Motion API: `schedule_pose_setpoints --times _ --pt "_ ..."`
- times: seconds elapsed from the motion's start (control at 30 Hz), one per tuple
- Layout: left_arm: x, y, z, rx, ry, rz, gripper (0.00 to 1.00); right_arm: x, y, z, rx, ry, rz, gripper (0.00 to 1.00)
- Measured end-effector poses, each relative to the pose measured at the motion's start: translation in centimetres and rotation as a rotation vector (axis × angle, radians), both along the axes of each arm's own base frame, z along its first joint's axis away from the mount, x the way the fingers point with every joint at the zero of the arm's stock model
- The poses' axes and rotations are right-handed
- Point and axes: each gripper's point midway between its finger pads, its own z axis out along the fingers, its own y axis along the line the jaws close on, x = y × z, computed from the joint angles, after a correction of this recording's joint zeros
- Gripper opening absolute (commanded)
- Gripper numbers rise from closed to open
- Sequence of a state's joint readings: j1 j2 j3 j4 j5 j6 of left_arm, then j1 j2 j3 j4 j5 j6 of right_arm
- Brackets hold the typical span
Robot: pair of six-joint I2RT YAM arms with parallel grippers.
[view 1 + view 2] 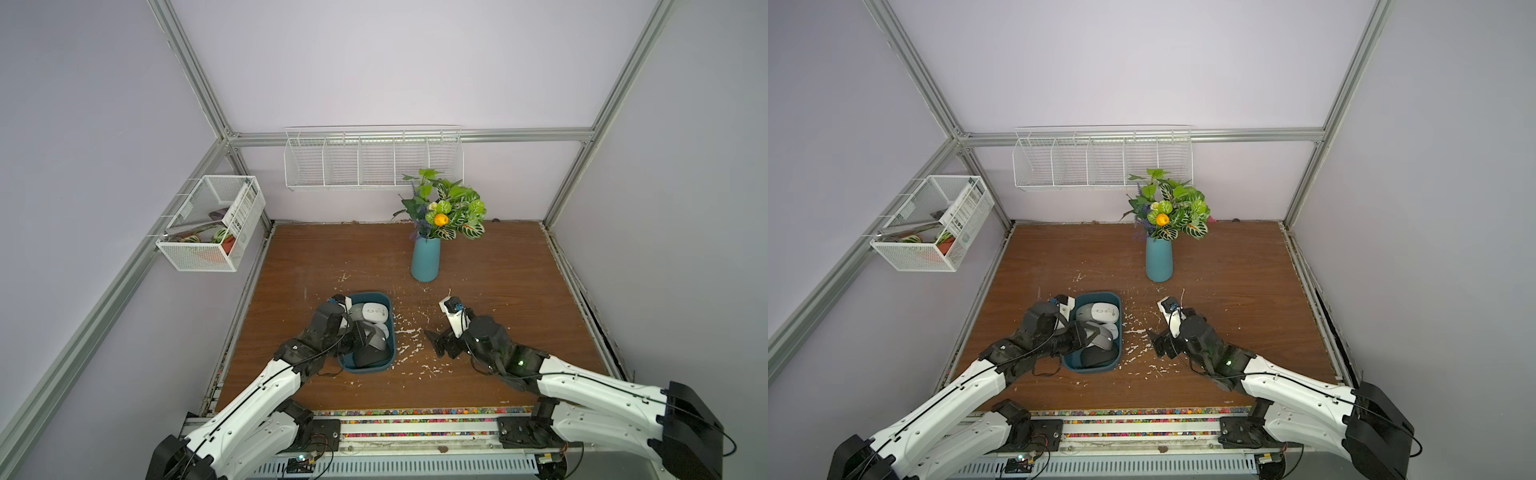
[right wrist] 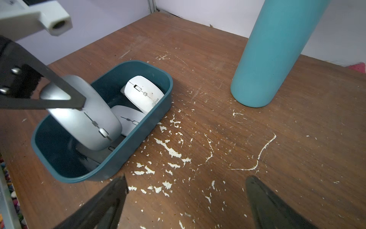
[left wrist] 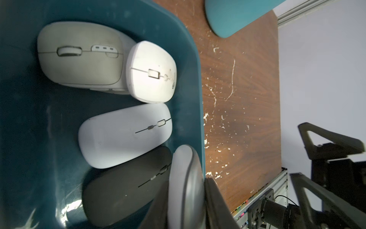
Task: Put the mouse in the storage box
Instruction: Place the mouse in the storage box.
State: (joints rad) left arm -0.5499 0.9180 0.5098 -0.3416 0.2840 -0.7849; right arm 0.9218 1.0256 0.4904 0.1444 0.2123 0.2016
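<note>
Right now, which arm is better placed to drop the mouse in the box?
Left. The left jaws are shut on the mouse, held over the box. The right jaws are open, empty, beside it.

In both top views the left gripper [image 1: 368, 334] overhangs the storage box [image 1: 370, 294], covering its middle. In the right wrist view the gripped silver mouse [image 2: 87, 119] hides most of the black mouse [image 2: 93, 153] beneath it in the box. In the left wrist view that silver mouse is blurred and cropped by the frame edge. The vase [image 3: 233, 17] beside the box is cropped there too.
</note>
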Motion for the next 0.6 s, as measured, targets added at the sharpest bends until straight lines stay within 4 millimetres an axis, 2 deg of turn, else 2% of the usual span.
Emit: schedule_pose_setpoints --times 0.3,0.47,0.53,0.6 --pt "0.1 0.1 -2.1 0.009 0.021 0.005 0.00 -0.1 0.0 0.1 0.017 0.000 -0.001 0.98" --pt "0.5 -0.1 -2.5 -0.004 0.020 0.008 0.00 0.0 0.1 0.2 0.022 -0.001 -0.002 0.98" --pt "0.5 -0.1 -2.5 -0.005 0.018 0.008 0.10 0.0 0.1 0.1 0.020 0.002 0.000 0.98" --pt "0.4 -0.1 -2.7 -0.004 0.019 0.009 0.33 0.0 0.1 -0.1 0.016 0.005 0.000 0.98"
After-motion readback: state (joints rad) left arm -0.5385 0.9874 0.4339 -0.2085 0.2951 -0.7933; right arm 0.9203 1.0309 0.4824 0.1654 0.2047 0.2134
